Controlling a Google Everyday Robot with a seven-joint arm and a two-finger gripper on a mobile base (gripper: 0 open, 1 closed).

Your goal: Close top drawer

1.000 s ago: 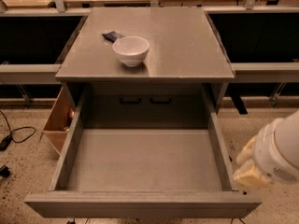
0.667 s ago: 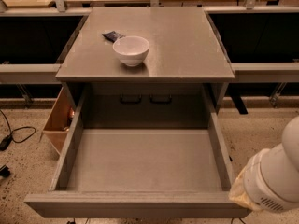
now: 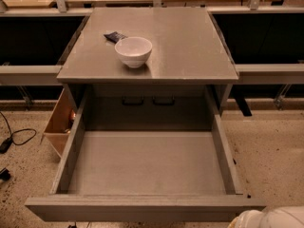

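Progress looks nil: the top drawer (image 3: 147, 167) stands pulled fully out, to the left of the tool (image 3: 268, 218) and beyond it, so the whole push remains. The tool sits low, just beside the right end of the drawer's front; whether it is open or closed I cannot tell. The drawer is matte grey, flat-walled, box-shaped. Far beyond the tool, a smooth round white bowl (image 3: 133, 51) stands on the grey counter (image 3: 190, 46).

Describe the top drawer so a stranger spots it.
Find the grey cabinet with a white bowl on top; the gripper's fingers are out of view. The top drawer juts out just beneath: wide and grey, not the wooden box at its left.
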